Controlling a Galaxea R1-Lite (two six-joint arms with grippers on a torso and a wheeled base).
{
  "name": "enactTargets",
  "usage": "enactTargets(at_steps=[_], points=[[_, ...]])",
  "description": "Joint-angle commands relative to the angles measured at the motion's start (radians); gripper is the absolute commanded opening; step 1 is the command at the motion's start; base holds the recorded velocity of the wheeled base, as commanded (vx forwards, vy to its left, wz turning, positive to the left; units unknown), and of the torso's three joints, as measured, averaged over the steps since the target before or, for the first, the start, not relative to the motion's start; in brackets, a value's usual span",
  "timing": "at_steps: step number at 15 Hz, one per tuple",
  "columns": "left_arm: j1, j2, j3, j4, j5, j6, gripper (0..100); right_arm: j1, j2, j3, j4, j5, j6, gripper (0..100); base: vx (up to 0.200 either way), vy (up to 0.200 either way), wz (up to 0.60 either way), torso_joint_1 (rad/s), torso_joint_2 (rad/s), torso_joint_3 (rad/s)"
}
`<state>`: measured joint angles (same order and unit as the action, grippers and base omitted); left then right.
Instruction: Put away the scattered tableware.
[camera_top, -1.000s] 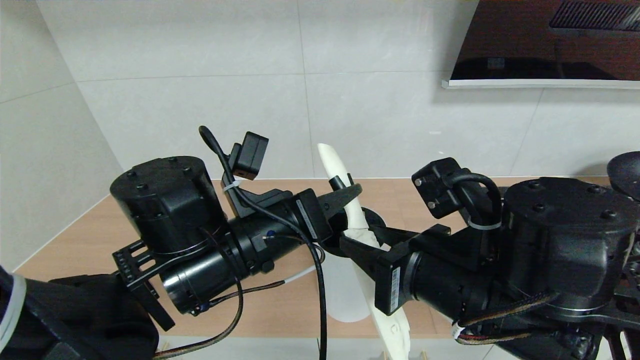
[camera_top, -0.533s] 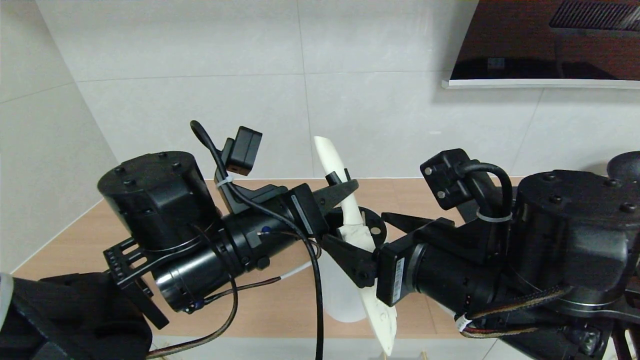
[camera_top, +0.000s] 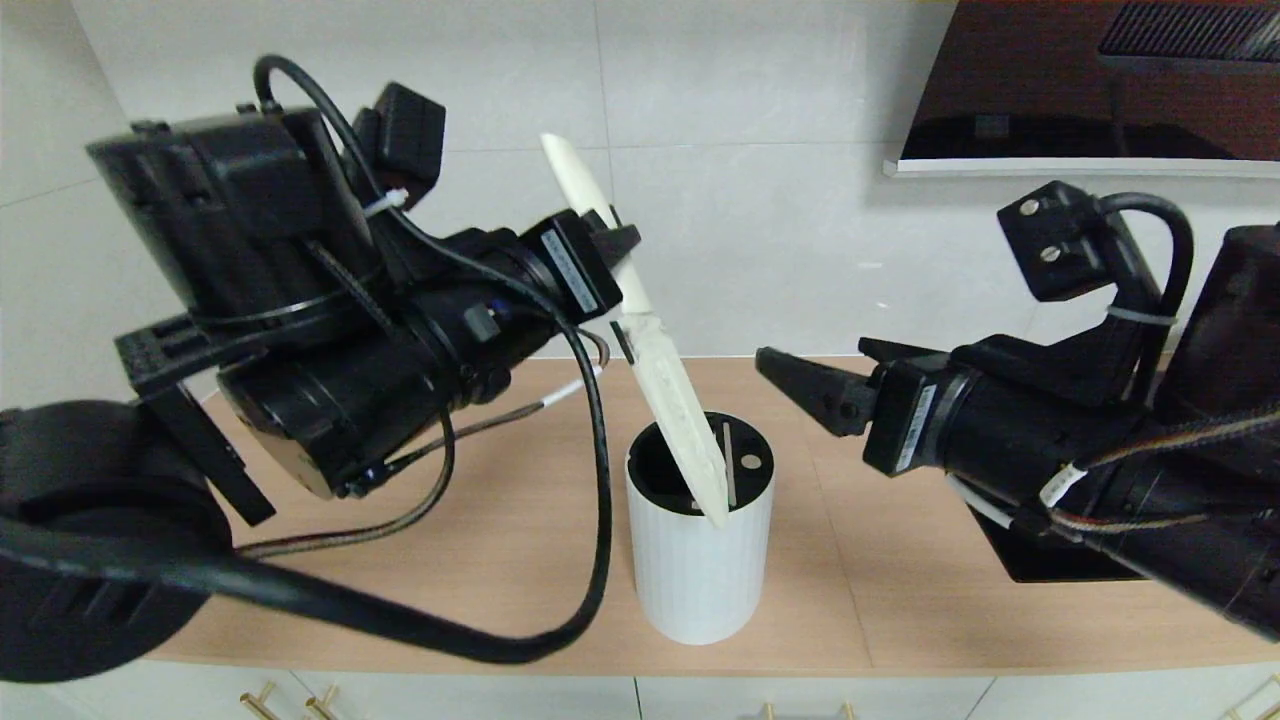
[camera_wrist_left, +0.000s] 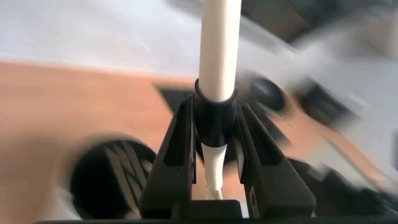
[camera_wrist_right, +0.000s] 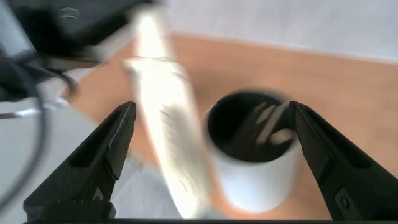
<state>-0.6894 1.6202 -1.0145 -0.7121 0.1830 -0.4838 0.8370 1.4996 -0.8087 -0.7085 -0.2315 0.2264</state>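
A light wooden counter (camera_top: 520, 560) carries a white ribbed cylindrical holder (camera_top: 700, 580) close to its front edge. The holder's black top has a few thin slots and a round hole.

A cream-white knife (camera_top: 665, 385) hangs over the holder with its long axis steeply tilted. Its blade points down, and the tip sits at the holder's near rim, just inside or just in front of it; which one cannot be told. Its rounded handle points up and to the left of the holder, towards the wall.

The left gripper (camera_top: 612, 250) is above and to the left of the holder, clamped on the knife's handle just above the blade. In the left wrist view the left gripper (camera_wrist_left: 216, 118) has its two fingers pressed against either side of the handle (camera_wrist_left: 219, 50).

The right gripper (camera_top: 812, 352) hangs to the right of the holder, above its rim, with its fingers spread wide and nothing between them. In the right wrist view the right gripper (camera_wrist_right: 211, 109) frames the holder (camera_wrist_right: 255, 186) and the blurred knife (camera_wrist_right: 171, 124) between its two fingers.

Right of the holder, a flat black panel (camera_top: 1040, 565) lies on the counter. Beyond the holder rises a pale tiled wall (camera_top: 760, 200), with a dark glossy hood (camera_top: 1090, 80) high to the right.
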Motion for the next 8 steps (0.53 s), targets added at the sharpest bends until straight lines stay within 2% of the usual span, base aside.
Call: enactTargets(at_steps=[1,2,3,5,7,8], points=[[0.001,0.015,-0.13,0.068,0.11,0.097,0,-0.087,-0.041,-0.018,0.0,0.023,-0.001,100,0.0,0.0,0.0,0.0,0.0,0.0],[-0.007,0.021,-0.139,0.076,0.161,0.133,0,-0.101,-0.047,-0.018,0.0,0.023,-0.002,100,0.0,0.0,0.0,0.0,0.0,0.0],[-0.041,0.041,-0.136,0.076,0.268,0.218,0,-0.118,-0.059,-0.018,0.0,0.024,-0.005,100,0.0,0.0,0.0,0.0,0.0,0.0],[-0.067,0.089,-0.136,0.063,0.411,0.268,0,-0.127,-0.059,-0.015,0.0,0.024,-0.005,100,0.0,0.0,0.0,0.0,0.0,0.0],[-0.087,0.121,-0.134,0.023,0.423,0.284,0,-0.127,-0.055,-0.015,0.0,0.024,-0.005,100,0.0,0.0,0.0,0.0,0.0,0.0],[-0.096,0.15,-0.125,-0.023,0.429,0.303,0,-0.127,-0.05,-0.012,0.0,0.024,-0.005,100,0.0,0.0,0.0,0.0,0.0,0.0]])
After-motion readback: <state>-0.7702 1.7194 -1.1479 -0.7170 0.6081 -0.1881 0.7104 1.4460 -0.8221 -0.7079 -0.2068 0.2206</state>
